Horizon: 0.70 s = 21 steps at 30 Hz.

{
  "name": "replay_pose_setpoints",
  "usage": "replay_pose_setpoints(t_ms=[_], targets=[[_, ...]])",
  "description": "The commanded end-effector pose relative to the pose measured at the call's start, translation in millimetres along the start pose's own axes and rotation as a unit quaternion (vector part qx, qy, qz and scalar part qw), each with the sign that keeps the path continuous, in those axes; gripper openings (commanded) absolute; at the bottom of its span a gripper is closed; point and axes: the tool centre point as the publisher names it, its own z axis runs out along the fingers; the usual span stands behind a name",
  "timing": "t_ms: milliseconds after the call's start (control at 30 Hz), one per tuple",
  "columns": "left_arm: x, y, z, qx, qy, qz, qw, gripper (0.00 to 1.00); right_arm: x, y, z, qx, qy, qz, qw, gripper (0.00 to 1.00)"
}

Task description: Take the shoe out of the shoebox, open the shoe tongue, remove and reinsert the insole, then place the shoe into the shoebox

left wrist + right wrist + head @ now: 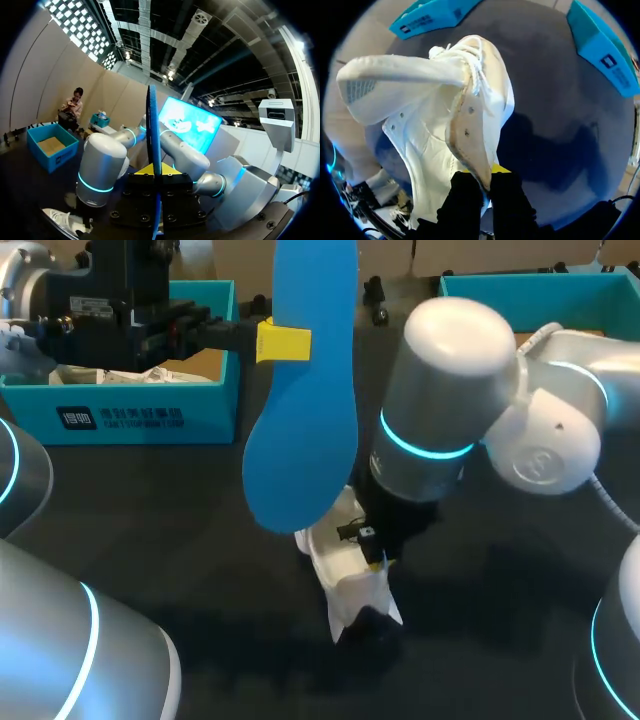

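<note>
Head view: left gripper (290, 343) clamped on the blue insole (305, 430), pinching it partway along one long edge, one yellow tip showing against the blue. Held upright and clear of the table (160, 540), wide end hanging lowest, just above the shoe (350, 575). Right arm (450, 410) reaching in from the right side, pointing straight down, right gripper (376, 558) down at the white shoe on the dark table near the middle. Teal shoebox (140, 415) behind the left gripper, with crumpled paper inside; second teal box (540, 290) at the far right.

Left wrist view: insole (152, 125) seen edge-on as a thin blue line, gripped from both sides by the closed fingers of the left gripper (155, 172). Ahead and below, right arm (102, 160) standing over the shoe (62, 219). Second teal box (50, 145) farther off on the table.

Right wrist view: right gripper (486, 186) closed on the shoe (435, 145), both black fingers nipping the edge of the lace flap beside the opening. Tongue (395, 70) drawn out and away from the opening, laces bunched at its base. Both teal boxes well apart from the shoe
</note>
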Motion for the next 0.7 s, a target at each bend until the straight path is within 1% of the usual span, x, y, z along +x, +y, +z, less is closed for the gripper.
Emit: replay_pose_setpoints(t_ms=[33, 133, 200, 433, 700], targets=[[-0.7, -0.8, 0.9, -0.001, 0.001, 0.000, 1.000, 0.00, 5.8, -12.2, -0.9, -0.046, -0.025, 0.122, 0.991, 0.00], [-0.7, -0.8, 0.9, -0.001, 0.001, 0.000, 1.000, 0.00, 4.9, -13.7, -0.2, -0.054, -0.031, 0.135, 0.989, 0.00], [-0.7, -0.8, 0.9, -0.001, 0.001, 0.000, 1.000, 0.00, 1.3, -13.7, 2.4, -0.049, -0.035, 0.153, 0.986, 0.00], [-0.7, -0.8, 0.9, -0.001, 0.001, 0.000, 1.000, 0.00, -6.7, -5.1, 17.5, -0.055, -0.018, 0.138, 0.989, 0.00], [-0.7, -0.8, 0.9, -0.001, 0.001, 0.000, 1.000, 0.00, -12.6, 1.4, 26.5, -0.057, -0.003, 0.130, 0.990, 0.00]])
